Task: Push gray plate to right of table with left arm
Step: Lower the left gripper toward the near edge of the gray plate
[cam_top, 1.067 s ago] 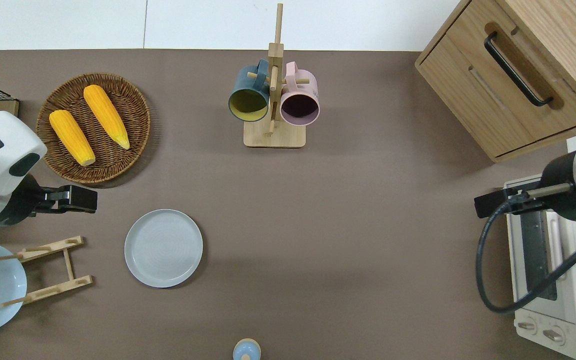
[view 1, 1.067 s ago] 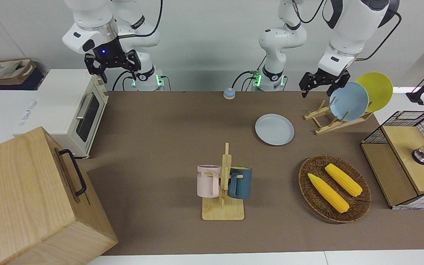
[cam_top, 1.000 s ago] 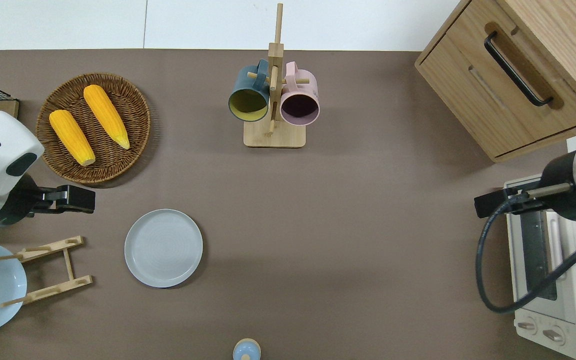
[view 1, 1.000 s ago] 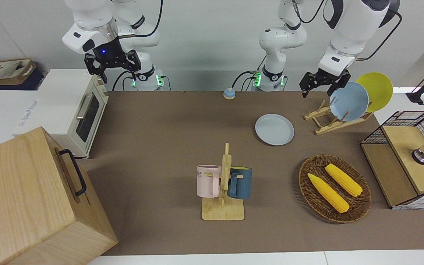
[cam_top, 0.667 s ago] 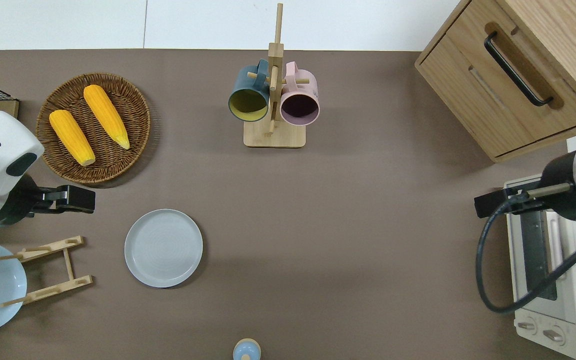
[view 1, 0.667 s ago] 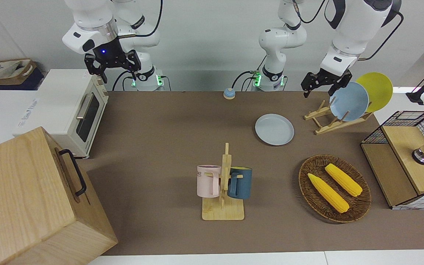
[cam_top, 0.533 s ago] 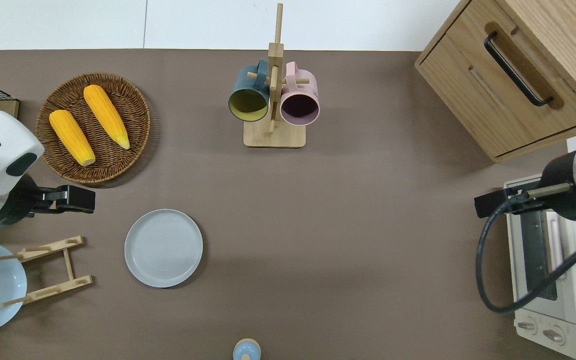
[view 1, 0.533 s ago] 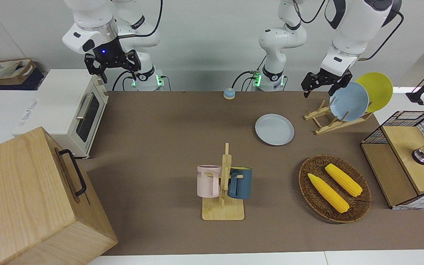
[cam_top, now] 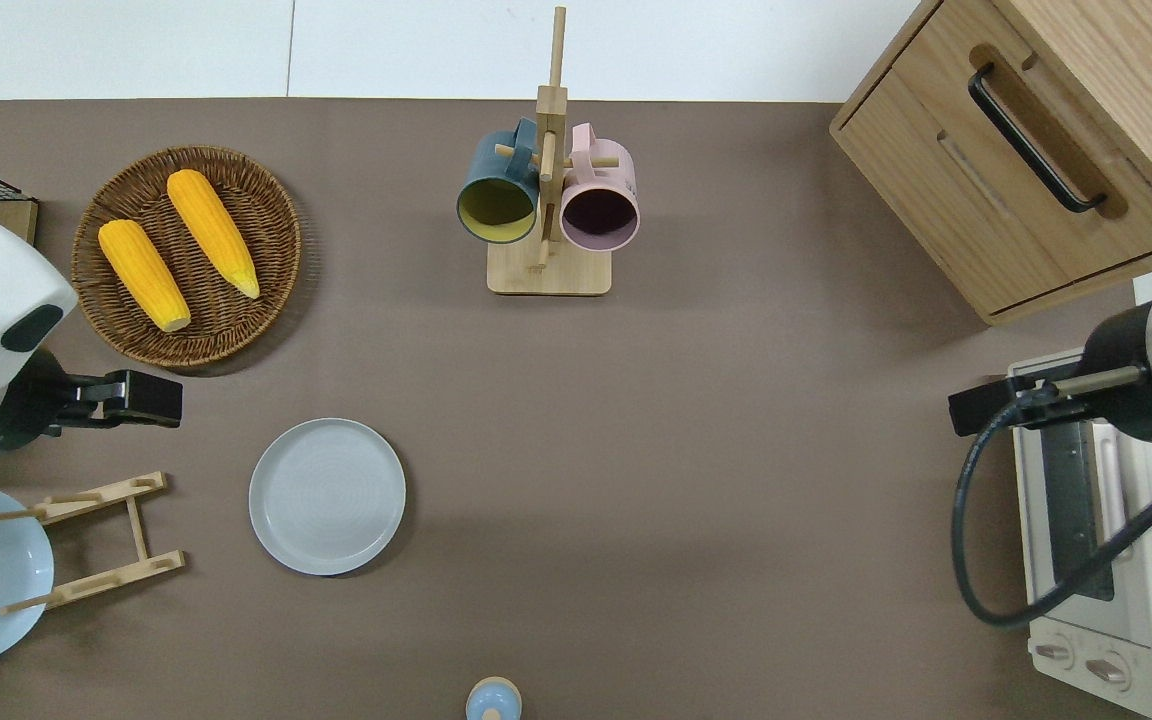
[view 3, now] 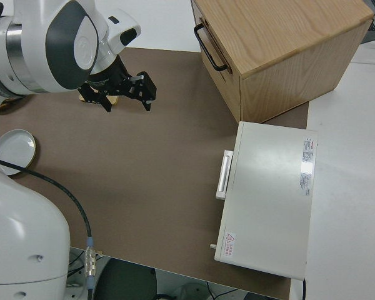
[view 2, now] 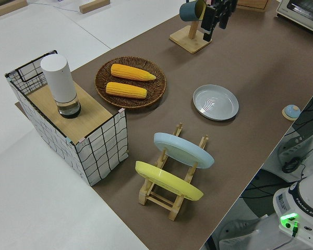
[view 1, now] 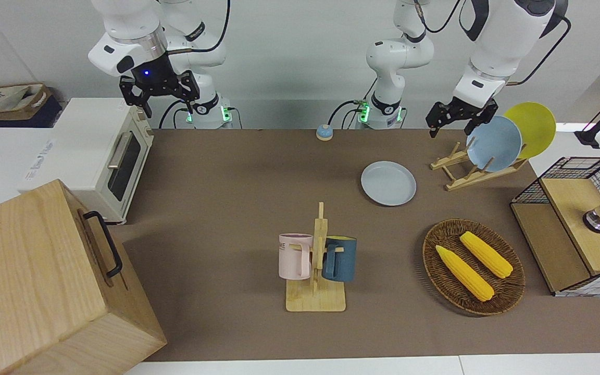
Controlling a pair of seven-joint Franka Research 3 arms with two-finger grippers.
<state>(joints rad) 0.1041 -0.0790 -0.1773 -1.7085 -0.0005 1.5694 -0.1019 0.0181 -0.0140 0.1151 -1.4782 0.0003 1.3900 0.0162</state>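
The gray plate (view 1: 388,183) (cam_top: 327,496) (view 2: 215,102) lies flat on the brown table (view 1: 227,177) (cam_top: 696,450), toward the left arm's end. My left gripper (view 1: 452,126) (cam_top: 172,398) (view 2: 217,23) hangs open and empty in the air. Seen from overhead it is over bare table between the wicker basket and the wooden dish rack, apart from the plate on the side toward the left arm's end. My right gripper (view 1: 172,105) (view 3: 126,105) is open and parked.
A dish rack (cam_top: 101,540) holds a sky-blue plate (view 1: 494,143) and a yellow plate (view 1: 532,129). A wicker basket (cam_top: 266,190) with two corn cobs, a mug rack (cam_top: 548,270), a wooden cabinet (cam_top: 1026,150), a toaster oven (view 1: 107,156), a wire crate (view 1: 565,229) and a small blue bell (view 1: 324,132) also stand here.
My left gripper has drifted a little toward the left arm's end of the table. The gray plate and the right arm have not moved.
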